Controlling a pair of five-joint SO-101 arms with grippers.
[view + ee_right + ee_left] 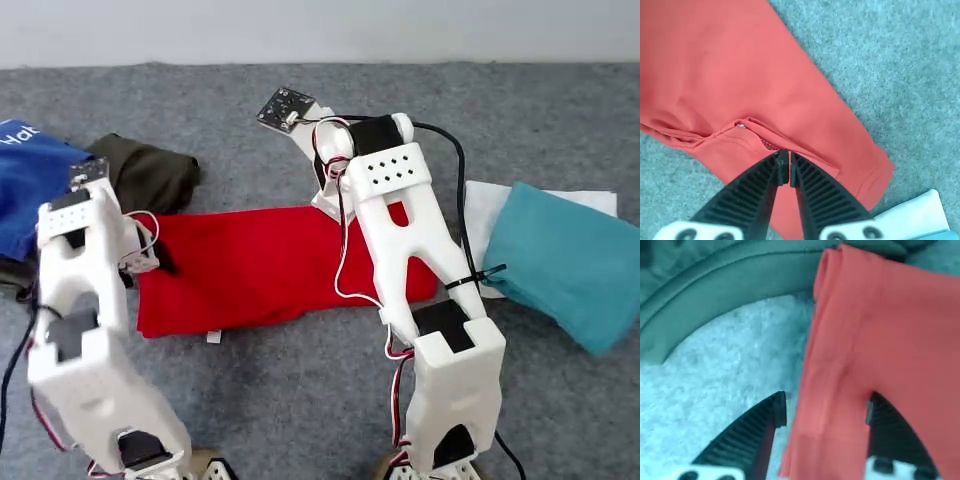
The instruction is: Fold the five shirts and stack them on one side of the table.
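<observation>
The left gripper [827,402] is seen spread wide, with one ribbed jaw on either side of the folded edge of the red shirt [880,330]. The cloth runs through the gap without being clamped. In the high view this gripper is placed at the end of the red shirt nearest the left edge of the table [300,400].

The right gripper [785,167] is seen with its jaws pressed together, only a thin slit being left between them. Its tips are seen over a raised fold of the red shirt beside the collar opening. Whether any cloth is caught between them cannot be told. In the high view the right arm is stretched over the right half of the red shirt, towards its far edge.

The red shirt is laid out flat as a long band across the middle of the grey-covered table. A dark olive shirt [150,175] is bunched just beyond its left end, and a blue shirt [30,180] is heaped at the left edge, touching the olive one. Near the right edge a folded teal shirt [565,260] is laid on a white shirt [480,215], whose corner lies just beside the right end of the red shirt.
</observation>
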